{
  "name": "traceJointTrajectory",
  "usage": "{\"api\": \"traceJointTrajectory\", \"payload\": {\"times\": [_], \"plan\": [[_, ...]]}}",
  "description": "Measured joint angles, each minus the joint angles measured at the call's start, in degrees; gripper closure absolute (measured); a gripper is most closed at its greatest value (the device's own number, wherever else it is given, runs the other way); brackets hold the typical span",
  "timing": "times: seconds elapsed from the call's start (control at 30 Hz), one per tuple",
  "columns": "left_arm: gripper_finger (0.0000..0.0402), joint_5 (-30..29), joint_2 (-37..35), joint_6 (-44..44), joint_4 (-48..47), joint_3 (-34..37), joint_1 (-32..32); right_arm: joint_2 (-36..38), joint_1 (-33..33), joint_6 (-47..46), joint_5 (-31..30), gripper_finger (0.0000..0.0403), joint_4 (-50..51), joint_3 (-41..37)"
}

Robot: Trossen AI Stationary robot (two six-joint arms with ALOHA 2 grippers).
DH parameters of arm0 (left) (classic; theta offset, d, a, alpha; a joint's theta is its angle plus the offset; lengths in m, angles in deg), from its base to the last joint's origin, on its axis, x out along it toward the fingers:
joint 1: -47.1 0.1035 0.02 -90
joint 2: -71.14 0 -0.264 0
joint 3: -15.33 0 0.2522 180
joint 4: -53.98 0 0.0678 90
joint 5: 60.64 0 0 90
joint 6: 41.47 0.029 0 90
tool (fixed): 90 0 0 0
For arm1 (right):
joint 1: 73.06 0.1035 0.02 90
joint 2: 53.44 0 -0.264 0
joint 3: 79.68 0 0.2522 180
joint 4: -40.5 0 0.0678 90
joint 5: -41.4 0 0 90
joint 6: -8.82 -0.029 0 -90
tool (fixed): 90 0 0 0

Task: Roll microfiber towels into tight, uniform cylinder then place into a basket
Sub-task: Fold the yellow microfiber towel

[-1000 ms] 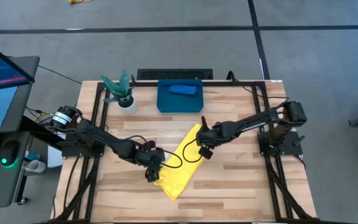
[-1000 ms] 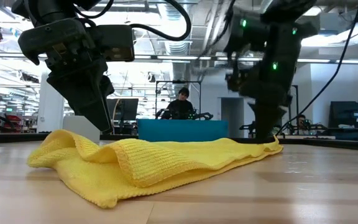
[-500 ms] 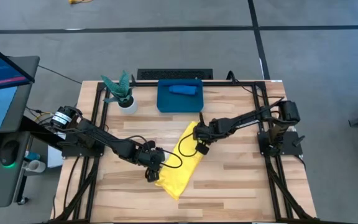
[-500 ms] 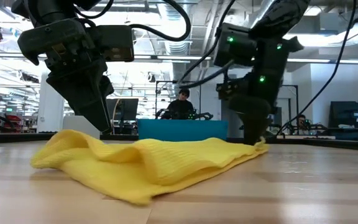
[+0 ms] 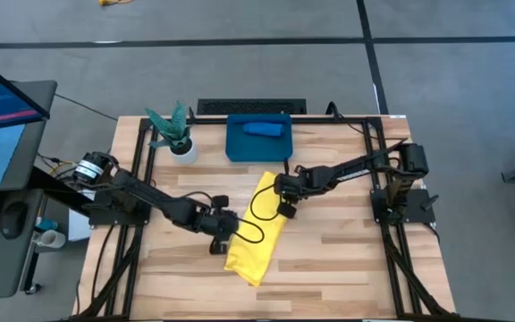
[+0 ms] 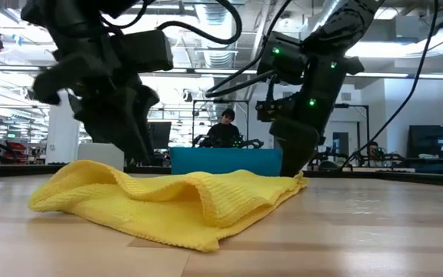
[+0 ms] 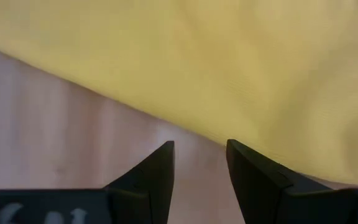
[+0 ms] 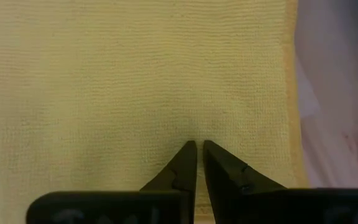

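Note:
The yellow towel (image 5: 256, 234) lies rumpled on the table's middle, with a raised fold (image 6: 206, 188) across it. The blue towel (image 5: 263, 128) lies rolled in the teal basket (image 5: 236, 150) at the far edge. My right gripper (image 5: 281, 199) is shut, with its fingertips down on the yellow towel's far end (image 6: 287, 183). My left gripper (image 5: 223, 240) is open and low at the towel's left edge (image 7: 185, 127). Its two fingers stand just short of that edge. My right gripper (image 8: 198, 144) presses its shut fingertips (image 8: 188, 152) on the yellow towel's top face (image 8: 191, 127) near its far end, a little in from the side hem (image 8: 289, 93). The fingers slant down from the table's right. The towel lies on the table under them. My left gripper (image 7: 199, 146) stands at the towel's left edge; I cannot tell whether it touches the cloth.
A small white pot with a green plant (image 5: 179, 141) stands left of the basket. A dark cable loop (image 5: 256, 224) lies over the towel between the grippers. Bare wood (image 5: 347, 259) shows on the near right. A person (image 6: 225, 127) sits beyond the table.
My right gripper has gone toward the table's left edge and a little toward the far edge, dragging the yellow towel's far end with it. The towel has bunched narrower and a fold has risen in its middle. Its near end has stayed in place.

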Motion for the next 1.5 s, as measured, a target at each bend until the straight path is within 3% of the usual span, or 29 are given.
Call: {"api": "traceJointTrajectory", "payload": {"times": [0.27,0.67,0.77,1.23,1.5], "plan": [[0.0262,-1.75,0.00,12.22,5.92,-0.02,1.95,5.88,2.73,0.39,-0.05,0.0349,3.61,0.04],[0.0262,5.58,0.00,18.53,15.48,0.80,9.32,17.23,10.41,-2.09,-6.89,0.0349,10.74,0.07],[0.0262,8.19,0.02,19.15,19.40,2.01,10.59,18.20,11.91,-3.36,-8.22,0.0349,12.33,0.07],[0.0262,9.61,0.14,20.45,22.70,3.10,13.21,18.21,13.71,-4.44,-9.49,0.0349,13.31,0.07],[0.0262,9.55,6.93,21.90,27.03,2.21,13.20,18.21,13.71,-4.63,-9.46,0.0349,14.08,0.13]]}}
